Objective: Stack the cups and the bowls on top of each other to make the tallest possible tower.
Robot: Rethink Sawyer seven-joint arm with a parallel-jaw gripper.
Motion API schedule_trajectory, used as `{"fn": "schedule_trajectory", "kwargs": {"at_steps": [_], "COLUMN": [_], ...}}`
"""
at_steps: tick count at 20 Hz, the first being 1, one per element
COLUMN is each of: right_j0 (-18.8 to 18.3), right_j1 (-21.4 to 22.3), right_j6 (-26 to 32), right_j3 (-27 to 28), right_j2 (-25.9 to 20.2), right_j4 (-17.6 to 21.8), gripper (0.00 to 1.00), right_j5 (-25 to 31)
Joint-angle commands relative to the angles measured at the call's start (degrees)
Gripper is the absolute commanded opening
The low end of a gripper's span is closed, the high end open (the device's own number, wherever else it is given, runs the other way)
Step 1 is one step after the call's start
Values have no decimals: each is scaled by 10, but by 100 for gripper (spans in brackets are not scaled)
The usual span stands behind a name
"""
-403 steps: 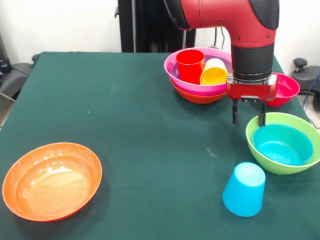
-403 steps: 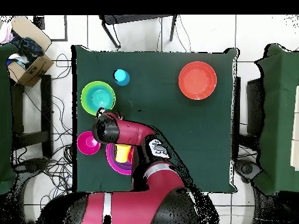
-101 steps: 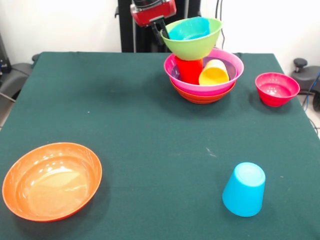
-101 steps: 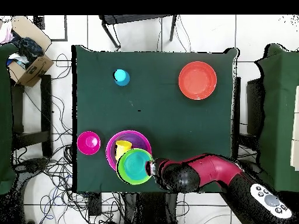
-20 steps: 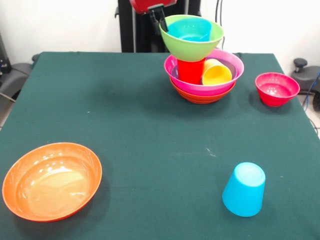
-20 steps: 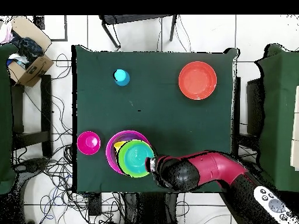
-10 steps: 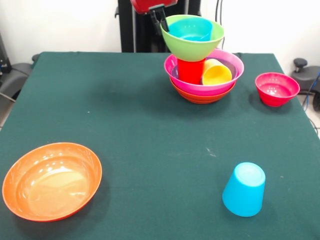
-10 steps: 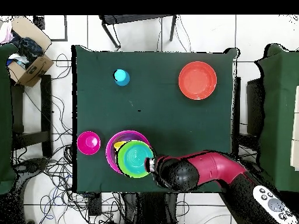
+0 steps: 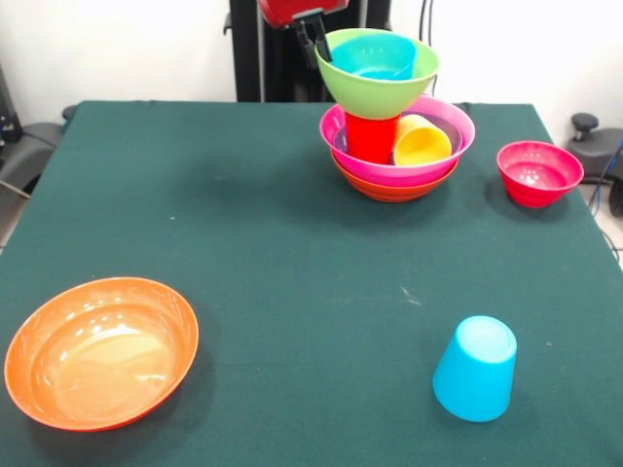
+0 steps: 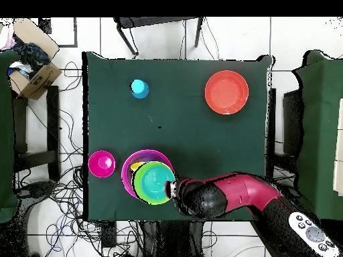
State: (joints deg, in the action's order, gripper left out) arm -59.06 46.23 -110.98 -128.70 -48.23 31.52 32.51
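The tower stands at the table's far side: an orange bowl (image 9: 389,190) lowest, a magenta bowl (image 9: 401,174) in it, with an upright red cup (image 9: 372,136) and a tilted yellow cup (image 9: 421,142) inside. A lime green bowl (image 9: 378,89) holding the small blue bowl (image 9: 375,56) rests on the red cup. My gripper (image 9: 316,41) is shut on the green bowl's left rim; overhead it (image 10: 173,189) is at the green bowl's (image 10: 142,190) right edge. A light blue cup (image 9: 475,368) stands upside down at the near right.
A second orange bowl (image 9: 100,350) sits at the near left, and a small crimson bowl (image 9: 538,173) right of the tower. Overhead, the red arm (image 10: 224,195) lies along the table's bottom edge. A cardboard box (image 10: 30,67) stands off the table.
The green bowl, held by my gripper, has shifted slightly right on top of the red cup over the last second. Twenty seconds ago it sat on the table.
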Motion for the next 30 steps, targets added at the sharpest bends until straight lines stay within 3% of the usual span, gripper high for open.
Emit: {"fn": "schedule_trajectory", "kwargs": {"at_steps": [1,17,30], "right_j0": [28,45,31], "right_j1": [-43,-77,-73], "right_j6": [39,38,52], "right_j3": [28,47,50], "right_j2": [-4,33,29], "right_j4": [15,57,55], "gripper": [0,0,0], "right_j5": [5,-7,15]}}
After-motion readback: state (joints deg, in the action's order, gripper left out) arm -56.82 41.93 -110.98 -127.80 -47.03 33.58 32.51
